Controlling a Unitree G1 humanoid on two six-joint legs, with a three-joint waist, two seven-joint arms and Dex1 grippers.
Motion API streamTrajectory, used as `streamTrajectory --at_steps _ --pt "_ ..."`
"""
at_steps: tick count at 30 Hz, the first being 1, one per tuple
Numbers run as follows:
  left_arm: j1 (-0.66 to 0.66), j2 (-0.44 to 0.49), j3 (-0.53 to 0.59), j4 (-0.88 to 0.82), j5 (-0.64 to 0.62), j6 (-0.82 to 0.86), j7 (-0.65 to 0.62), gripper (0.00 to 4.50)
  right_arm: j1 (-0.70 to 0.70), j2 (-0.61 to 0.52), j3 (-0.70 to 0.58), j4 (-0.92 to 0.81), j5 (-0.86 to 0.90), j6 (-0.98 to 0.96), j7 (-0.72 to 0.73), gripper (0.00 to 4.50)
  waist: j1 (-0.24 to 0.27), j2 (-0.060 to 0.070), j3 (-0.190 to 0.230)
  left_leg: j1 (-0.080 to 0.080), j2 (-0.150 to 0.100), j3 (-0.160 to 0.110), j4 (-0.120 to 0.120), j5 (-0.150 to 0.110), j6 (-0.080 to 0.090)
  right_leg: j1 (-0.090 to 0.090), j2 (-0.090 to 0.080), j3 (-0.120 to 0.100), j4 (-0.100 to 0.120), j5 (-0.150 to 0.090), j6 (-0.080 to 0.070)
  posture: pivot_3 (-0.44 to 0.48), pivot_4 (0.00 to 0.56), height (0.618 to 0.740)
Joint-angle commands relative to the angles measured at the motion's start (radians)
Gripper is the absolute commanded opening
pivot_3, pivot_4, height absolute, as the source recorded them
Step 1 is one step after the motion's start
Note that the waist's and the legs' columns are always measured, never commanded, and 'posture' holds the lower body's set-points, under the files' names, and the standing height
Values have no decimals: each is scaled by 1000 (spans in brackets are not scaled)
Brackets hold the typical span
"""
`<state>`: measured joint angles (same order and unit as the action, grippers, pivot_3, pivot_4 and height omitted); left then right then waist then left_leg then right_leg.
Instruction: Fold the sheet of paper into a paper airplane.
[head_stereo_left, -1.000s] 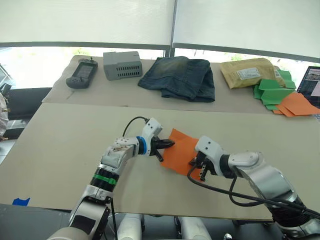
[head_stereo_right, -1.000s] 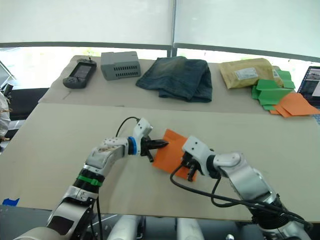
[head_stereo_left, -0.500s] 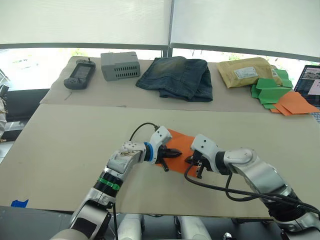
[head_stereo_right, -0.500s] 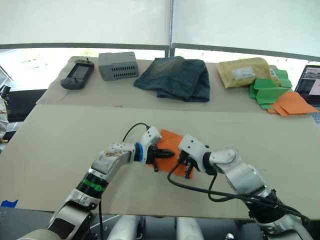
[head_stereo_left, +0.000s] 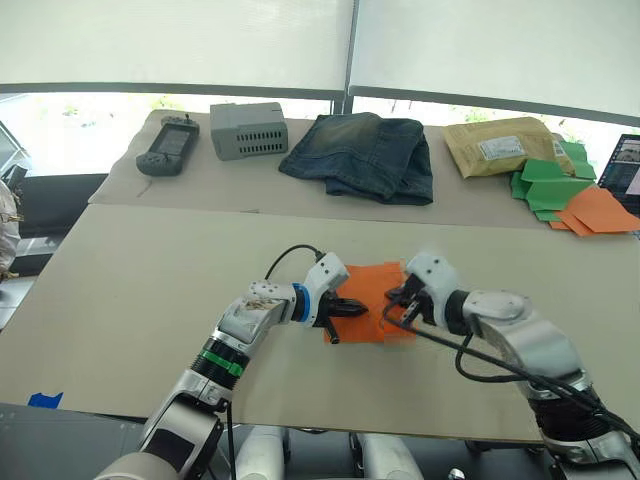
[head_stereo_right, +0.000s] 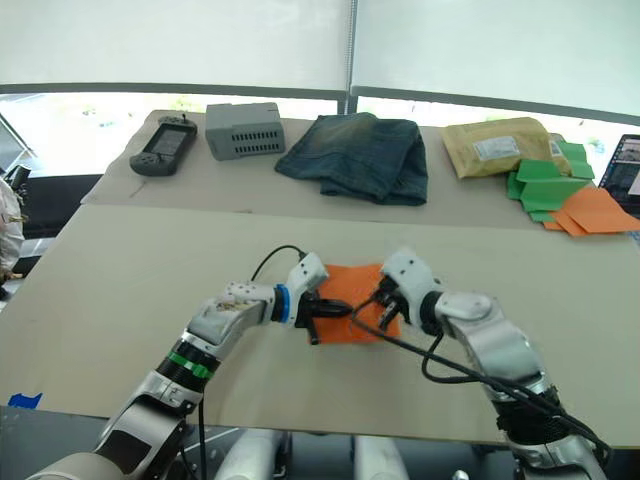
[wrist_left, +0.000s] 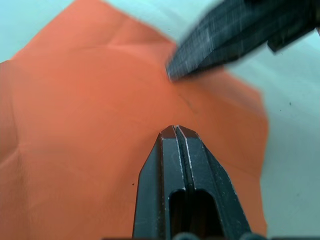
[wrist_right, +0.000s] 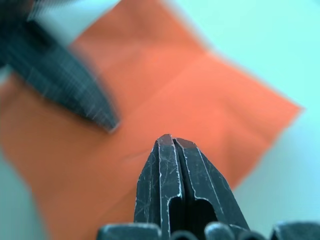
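My left gripper (wrist_left: 174, 131) and right gripper (wrist_right: 170, 141) are both pinched closed (gripping nothing), tips over the sheet of paper (head_stereo_left: 368, 300) lying flat mid-table. Thin paper may skid or crumple if I press unevenly.

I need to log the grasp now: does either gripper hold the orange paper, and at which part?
Neither holds it. The left gripper and right gripper are both shut with nothing between the fingers, their tips over the sheet of paper, which lies on the table.
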<state>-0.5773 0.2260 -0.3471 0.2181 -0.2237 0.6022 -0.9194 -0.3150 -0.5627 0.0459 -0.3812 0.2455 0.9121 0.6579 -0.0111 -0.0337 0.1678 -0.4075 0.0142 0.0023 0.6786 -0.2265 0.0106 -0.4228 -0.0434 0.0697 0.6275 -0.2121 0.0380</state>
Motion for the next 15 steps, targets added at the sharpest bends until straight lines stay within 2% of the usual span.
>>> streamTrajectory --at_steps 1,4,15 --pt "-1 1 -20 21 32 -19 9 0 -13 13 -123 -1 55 1 -29 1558 1 0 0 0 0 0 0 0 0 0 0 0 0 0 0 0 150 728" --pt "-5 0 -23 30 37 -29 10 0 -36 15 -151 61 63 1 -49 2548 0 0 0 1 0 1 0 0 0 1 0 0 0 0 0 0 150 728" --pt "2 -3 -24 24 53 -44 19 0 -183 76 -115 389 109 2 2 2548 0 1 0 1 0 1 0 0 0 1 0 0 0 1 0 0 150 728"
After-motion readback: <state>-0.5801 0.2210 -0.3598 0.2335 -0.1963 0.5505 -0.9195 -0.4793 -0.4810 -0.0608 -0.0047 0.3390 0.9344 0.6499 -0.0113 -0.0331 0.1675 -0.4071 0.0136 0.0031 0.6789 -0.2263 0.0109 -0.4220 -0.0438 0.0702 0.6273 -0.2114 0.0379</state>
